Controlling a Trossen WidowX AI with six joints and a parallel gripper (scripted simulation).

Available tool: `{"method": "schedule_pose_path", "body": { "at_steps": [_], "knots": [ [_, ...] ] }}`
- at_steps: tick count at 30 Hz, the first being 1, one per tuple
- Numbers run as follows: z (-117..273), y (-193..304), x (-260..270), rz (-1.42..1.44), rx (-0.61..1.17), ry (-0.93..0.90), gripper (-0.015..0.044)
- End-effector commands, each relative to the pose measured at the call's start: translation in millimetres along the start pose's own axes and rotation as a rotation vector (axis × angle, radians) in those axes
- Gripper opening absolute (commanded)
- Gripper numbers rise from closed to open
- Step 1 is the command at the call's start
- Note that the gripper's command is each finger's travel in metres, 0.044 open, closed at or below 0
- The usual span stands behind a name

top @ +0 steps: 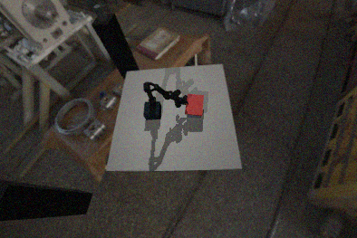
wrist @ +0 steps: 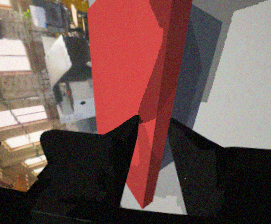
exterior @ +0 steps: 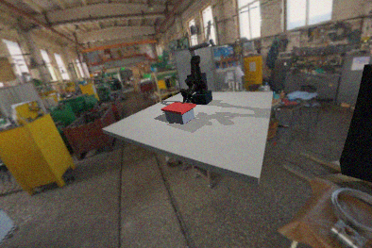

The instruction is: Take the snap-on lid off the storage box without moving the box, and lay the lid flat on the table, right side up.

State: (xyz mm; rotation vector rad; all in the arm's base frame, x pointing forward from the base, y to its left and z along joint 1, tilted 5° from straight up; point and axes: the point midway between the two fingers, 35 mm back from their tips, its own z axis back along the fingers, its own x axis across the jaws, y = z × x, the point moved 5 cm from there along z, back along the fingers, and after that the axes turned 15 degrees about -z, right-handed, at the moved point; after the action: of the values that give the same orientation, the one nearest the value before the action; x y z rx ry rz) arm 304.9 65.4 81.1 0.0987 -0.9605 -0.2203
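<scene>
The red lid (top: 195, 104) (exterior: 178, 107) (wrist: 118, 60) lies over the top of the grey-blue storage box (exterior: 188, 117) (wrist: 202, 60), right side up. Whether it is fully seated or slightly raised at one edge is too small to tell. My gripper (top: 186, 101) (wrist: 153, 120) is shut on the lid's near edge, one finger over the top face and the other below the rim. The box stands on the white table (top: 213, 151) (exterior: 227, 148) (wrist: 251, 90). Its side nearest the arm is partly hidden by the lid and the fingers.
The arm's dark base (top: 152, 110) (exterior: 203, 96) stands on the table, to the left of the box in the top view. Shadows of the arm and box fall across the table top. The table's edges show all around in the top view.
</scene>
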Motion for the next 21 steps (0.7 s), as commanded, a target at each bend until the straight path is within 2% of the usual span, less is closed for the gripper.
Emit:
{"method": "schedule_pose_path", "body": {
  "at_steps": [1,21],
  "knots": [
    [2.1,0.7,2.3,-0.002,0.001,-0.005,0.0000],
    [4.9,1.8,5.2,-0.002,0.001,-0.005,0.0000]
  ]
}}
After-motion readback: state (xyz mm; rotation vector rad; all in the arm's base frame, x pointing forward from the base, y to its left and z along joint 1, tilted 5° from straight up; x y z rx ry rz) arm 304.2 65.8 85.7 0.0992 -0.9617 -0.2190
